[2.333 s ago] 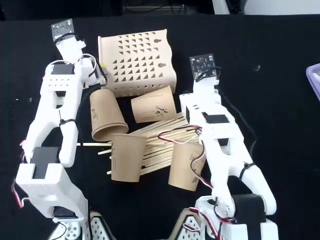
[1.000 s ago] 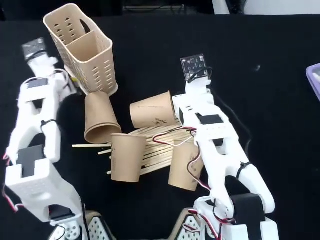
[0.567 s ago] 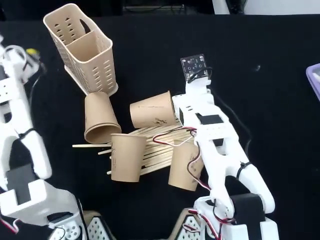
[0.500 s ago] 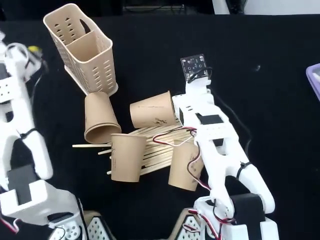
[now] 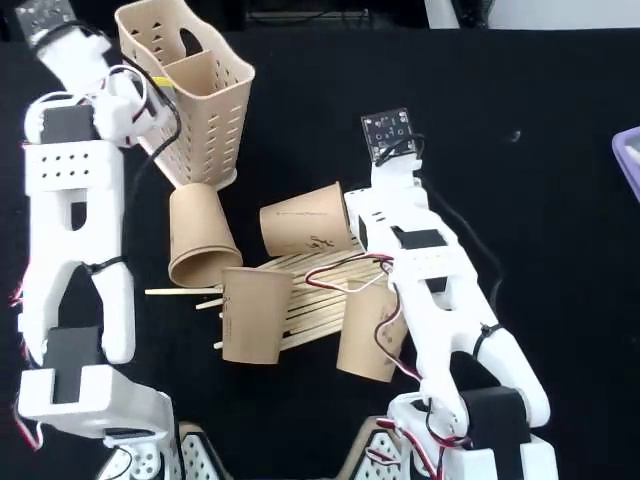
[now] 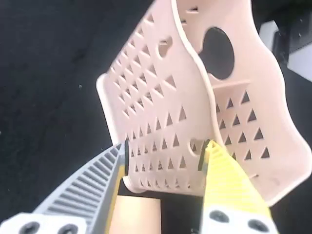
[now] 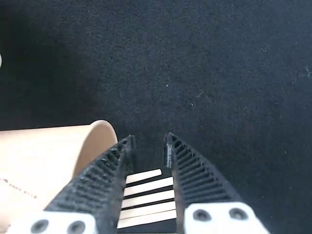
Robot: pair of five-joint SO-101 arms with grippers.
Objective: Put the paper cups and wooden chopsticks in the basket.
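Paper cups (image 5: 252, 312), four in all, lie on their sides in the middle of the black table (image 5: 540, 250), gathered around a loose heap of wooden chopsticks (image 5: 322, 283). Two of the cups rest partly on the sticks, and one stick pokes out toward the left arm's side. The basket (image 5: 195, 95) stands at the far left of the table, mouth upward and leaning a little, its inner divider making two compartments. Its base is just beside the closed end of the nearest cup. The left gripper (image 6: 165, 144) holds the basket near the top of its perforated wall — one grey and one yellow finger pressed against either side of it. The right gripper (image 7: 148, 139) hovers over bare tabletop beside the open rim of another cup (image 7: 44, 151). Its fingers stand a narrow gap apart with nothing between them, and pale strips — apparently chopsticks — show beneath. A purple object (image 5: 630, 160) sits at the table's right edge, well apart from everything else.
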